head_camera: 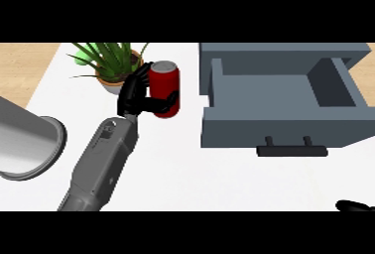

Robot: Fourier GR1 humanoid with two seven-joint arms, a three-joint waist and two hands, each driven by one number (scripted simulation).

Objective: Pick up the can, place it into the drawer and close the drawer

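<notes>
Against the left hand (141, 97), fingers curled round its side, stands the red can (164, 89), upright on the tabletop (190, 168). Plant pot (111, 84) just behind the hand; open drawer (282, 116) off to its right, well apart. Can looks rigid, smooth, likely light and slippery, best taken mid-body. Right hand (354, 205) barely shows at the lower edge, fingers unreadable.
</notes>
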